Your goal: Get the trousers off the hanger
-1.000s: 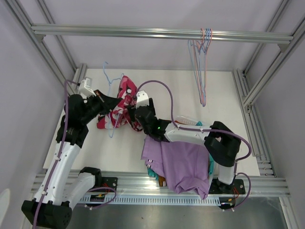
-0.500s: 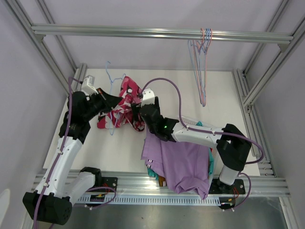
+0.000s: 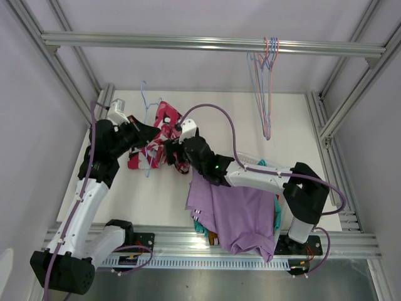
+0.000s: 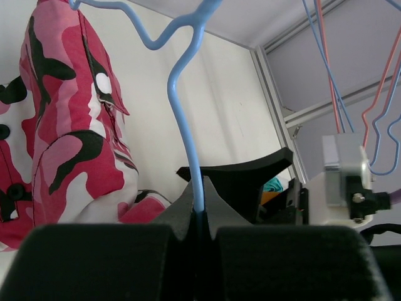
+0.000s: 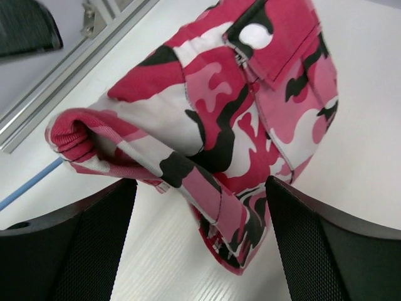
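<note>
Camo trousers [image 3: 166, 119] hang above far left of the table [image 3: 250, 119], blue hanger [image 4: 185, 125] crossing them. Left gripper [image 4: 199, 213] clamped on the hanger wire. Right gripper [image 5: 199, 213] spread wide, straddling the trousers' folded edge, not gripping

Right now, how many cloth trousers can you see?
4: pink-white-black camouflage cloth trousers left; lilac trousers topping the near pile; teal trousers and rust-brown trousers peeking beneath. More may be hidden.

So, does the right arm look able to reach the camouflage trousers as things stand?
Probably yes: the right gripper is open, the camouflage trousers hang right in front of it, and nothing stands between. The left gripper only pinches the blue hanger.
</note>
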Motion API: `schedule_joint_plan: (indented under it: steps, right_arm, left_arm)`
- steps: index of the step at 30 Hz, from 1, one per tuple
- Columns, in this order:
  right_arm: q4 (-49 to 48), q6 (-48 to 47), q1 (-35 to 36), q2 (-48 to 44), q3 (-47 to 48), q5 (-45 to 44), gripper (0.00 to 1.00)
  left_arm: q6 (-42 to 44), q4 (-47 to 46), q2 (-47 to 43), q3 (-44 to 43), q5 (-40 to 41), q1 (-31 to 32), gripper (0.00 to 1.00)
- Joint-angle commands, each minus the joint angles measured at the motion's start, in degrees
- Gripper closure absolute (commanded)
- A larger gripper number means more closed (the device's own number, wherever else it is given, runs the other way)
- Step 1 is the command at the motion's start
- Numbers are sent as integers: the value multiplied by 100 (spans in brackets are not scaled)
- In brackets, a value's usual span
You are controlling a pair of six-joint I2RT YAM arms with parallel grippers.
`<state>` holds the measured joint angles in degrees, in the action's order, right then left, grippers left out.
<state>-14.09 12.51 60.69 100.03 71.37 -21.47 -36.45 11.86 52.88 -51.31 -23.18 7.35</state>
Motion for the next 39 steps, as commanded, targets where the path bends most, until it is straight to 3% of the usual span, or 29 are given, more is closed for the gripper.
schedule_joint_plan:
  steps: [1,8,23,39]
  right_arm:
    - [-279,-100,22,175,201,380,12]
    - [-305,-258,92,307,219,610,11]
    - [-875,-601,136,957,474,-506,11]
    - [-1298,-697,13,1027,509,-902,11]
  left_arm:
    - [129,-491,-41,-46,-73,-41,99]
    - [129,-500,-41,-46,-90,-41,100]
    - [120,-518,-50,-46,-152,-41,100]
    - [94,-562,-68,-28,-240,-32,99]
